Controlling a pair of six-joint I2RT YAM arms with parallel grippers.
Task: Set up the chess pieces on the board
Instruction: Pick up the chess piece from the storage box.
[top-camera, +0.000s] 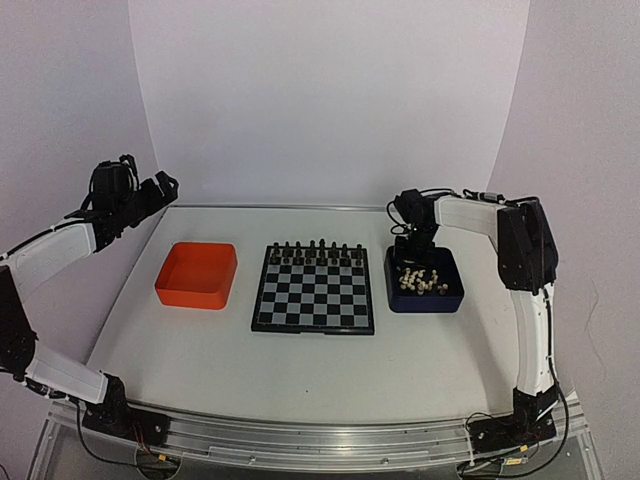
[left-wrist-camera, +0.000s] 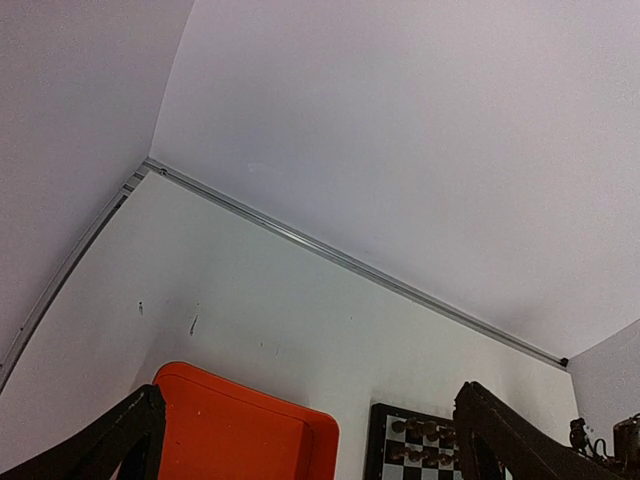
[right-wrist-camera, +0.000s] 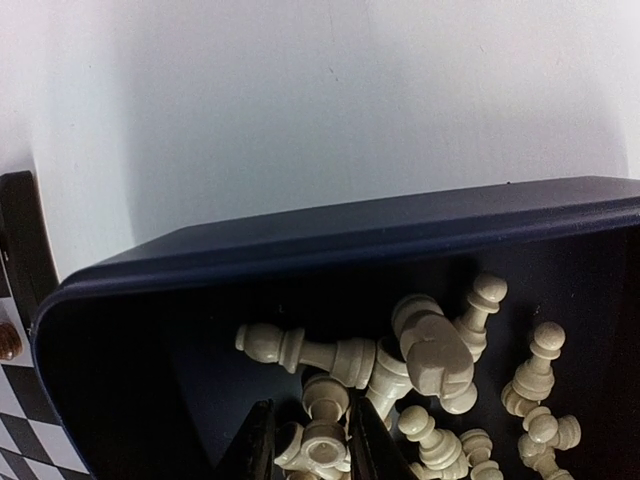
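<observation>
The board (top-camera: 313, 300) lies mid-table, with black figures in its two far rows. Several cream-white chess pieces (top-camera: 420, 280) lie jumbled in a dark blue tray (top-camera: 425, 305) just right of it. My right gripper (top-camera: 413, 258) reaches down into the far left part of that tray. In the right wrist view its fingers (right-wrist-camera: 262, 440) stand narrow on either side of one cream piece (right-wrist-camera: 326, 395), pressed against it among its neighbours. My left gripper (top-camera: 165, 185) hangs high at the far left, open and empty. A corner of the board (left-wrist-camera: 395, 440) shows in the left wrist view.
An orange tray (top-camera: 197, 275) sits left of the board, with nothing in it that I can see. The blue tray's wall (right-wrist-camera: 350, 235) rises just beyond the right fingers. A metal rail (left-wrist-camera: 330, 255) runs where the table meets the white back wall.
</observation>
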